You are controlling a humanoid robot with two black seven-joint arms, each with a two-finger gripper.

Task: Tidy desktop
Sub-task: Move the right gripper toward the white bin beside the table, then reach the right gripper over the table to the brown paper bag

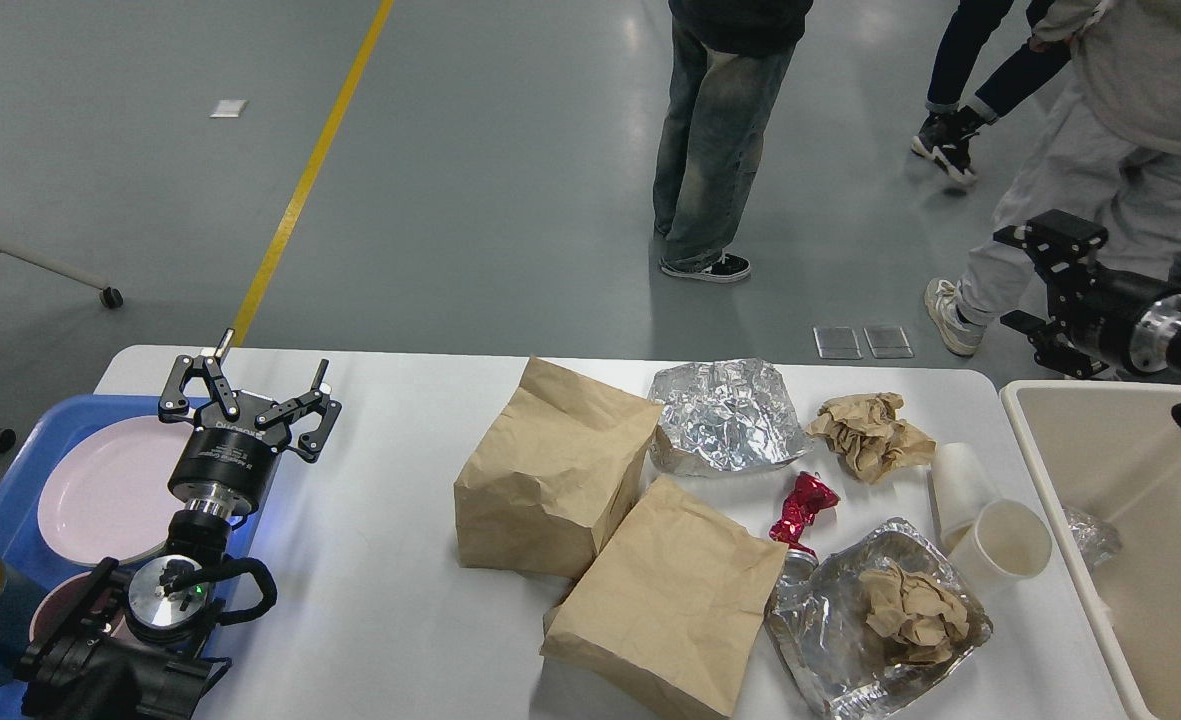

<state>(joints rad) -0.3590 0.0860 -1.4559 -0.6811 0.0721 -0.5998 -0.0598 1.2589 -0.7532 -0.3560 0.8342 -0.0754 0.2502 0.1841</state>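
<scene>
- Head view looks down on the desktop (380, 560), a wide white table that lies below and between the two claws and is crowded on its right half.
- Left claw (248, 392) hangs with its fingers spread and nothing between them, just over the seam where the blue tray (25, 440) meets the table. My guess is it waits there because the dishes belong on that side.
- Under and to the left of that claw, the tray holds one pale pink plate (100, 490); part of a pink bowl and a yellow-lined cup show nearer the arm's base.
- Right claw (1035, 285) is raised above the far end of the beige bin (1025, 425), turned side-on and dark, so I cannot tell whether it is spread or pressed together. Nothing shows in it.
- Inside the bin, below that claw, lies one small wad of foil (1090, 535), which suggests the bin is where the rubbish goes.
- Between the claws, nearer the right one, I count two brown paper bags (550, 470), overlapping; two pieces of foil, one crumpled sheet (725, 415) and one tray-shaped piece (850, 640); two crumpled brown paper balls (870, 430), one resting in the foil tray; two white paper cups (1000, 540) lying together; and one red wrapper (802, 505).
- Most of the clearing looks undone.
</scene>
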